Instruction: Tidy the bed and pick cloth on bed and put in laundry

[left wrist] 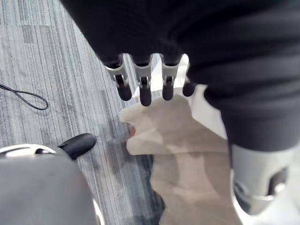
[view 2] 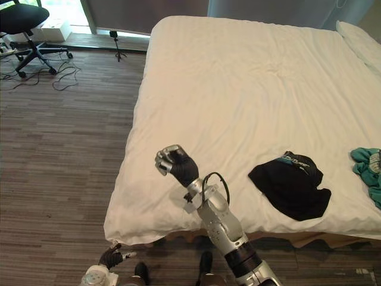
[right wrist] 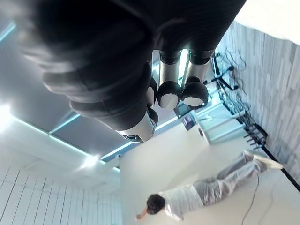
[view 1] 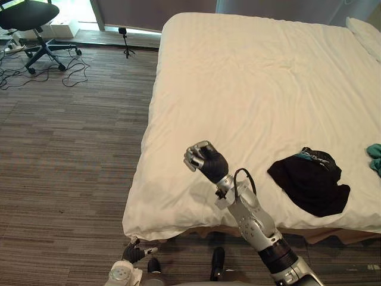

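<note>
Your right hand (view 1: 205, 159) hovers over the bed (view 1: 238, 71), curled in an empty fist. The black cloth (view 1: 309, 179) lies to its right, a teal cloth (view 2: 369, 164) beyond, neither picked up yet. Your left hand (left wrist: 146, 86) hangs loose-fingered, empty.

Cream-white bed (view 1: 250, 89), faintly striped. On it at 4 o'clock lies a black cloth (view 1: 309, 182) with teal print — at 3 o'clock a teal cloth (view 1: 375, 158). Grey-brown floor (view 1: 65, 155), streaked in thin lines; black chair (view 1: 27, 15) at 11 o'clock.
</note>
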